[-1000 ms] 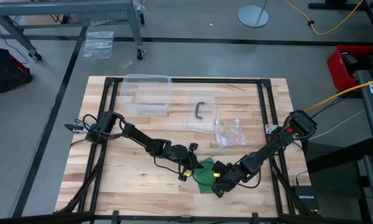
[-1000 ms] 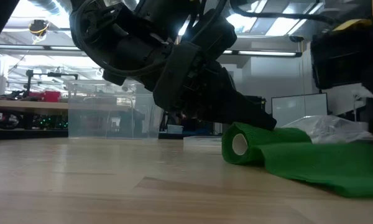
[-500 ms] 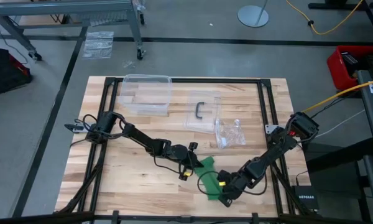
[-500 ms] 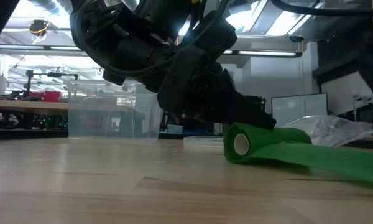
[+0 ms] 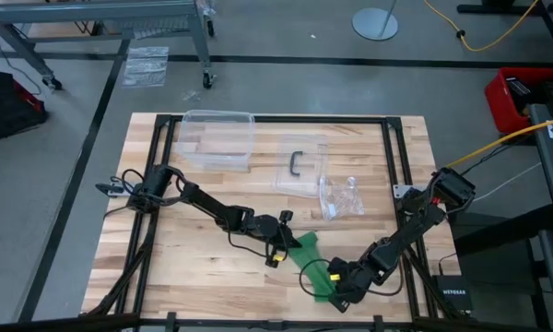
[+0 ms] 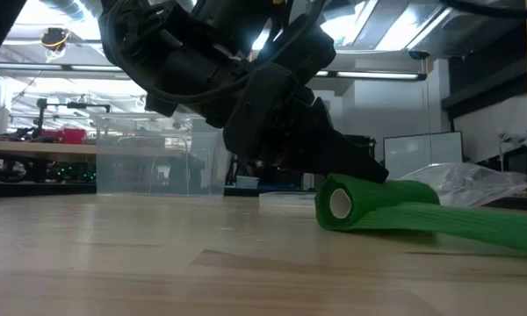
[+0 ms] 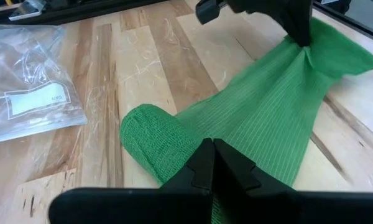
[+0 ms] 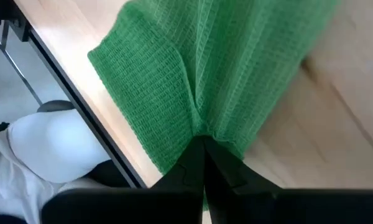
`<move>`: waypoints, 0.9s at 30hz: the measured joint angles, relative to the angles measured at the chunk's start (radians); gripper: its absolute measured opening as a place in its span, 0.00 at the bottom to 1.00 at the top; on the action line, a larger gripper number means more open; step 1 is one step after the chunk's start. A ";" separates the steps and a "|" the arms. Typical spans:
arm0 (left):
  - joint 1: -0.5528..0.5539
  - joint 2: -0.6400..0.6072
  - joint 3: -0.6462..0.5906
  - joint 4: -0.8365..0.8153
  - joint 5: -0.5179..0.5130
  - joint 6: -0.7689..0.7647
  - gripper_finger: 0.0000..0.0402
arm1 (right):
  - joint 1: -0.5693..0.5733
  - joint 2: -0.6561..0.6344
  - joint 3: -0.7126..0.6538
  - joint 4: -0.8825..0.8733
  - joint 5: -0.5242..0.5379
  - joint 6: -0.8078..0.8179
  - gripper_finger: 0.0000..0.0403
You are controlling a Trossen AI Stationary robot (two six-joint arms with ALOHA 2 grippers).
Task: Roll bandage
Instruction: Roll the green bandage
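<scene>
Right gripper (image 5: pixel 335 297) has its jaws pinching the bandage (image 5: pixel 314 270) tail, pulling it taut across the bench (image 5: pixel 194 249); left gripper (image 7: pixel 211 163), jaws pressed together, pins the rolled end just ahead.

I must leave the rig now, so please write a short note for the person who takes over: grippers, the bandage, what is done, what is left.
Left gripper: shut, on the rolled end of the bandage, mid-table.
Right gripper: shut on the bandage's free end, at the table's near edge, strip stretched between the two.
Clear plastic bag lies apart, farther back.
Done: a small roll is started.
Left: roll up the remaining flat strip.
</scene>
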 joint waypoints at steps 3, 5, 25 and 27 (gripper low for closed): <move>0.000 0.000 -0.001 0.002 -0.005 0.012 0.00 | 0.017 0.000 0.000 0.000 0.030 0.034 0.01; 0.000 0.000 -0.001 0.000 -0.006 0.011 0.00 | 0.018 0.000 0.000 0.000 0.023 0.053 0.01; -0.028 0.006 -0.005 0.113 -0.001 0.048 0.00 | 0.011 0.002 -0.001 0.000 0.201 0.019 0.01; -0.037 0.007 -0.006 0.150 -0.001 0.059 0.00 | 0.011 0.002 -0.001 0.001 0.204 0.019 0.01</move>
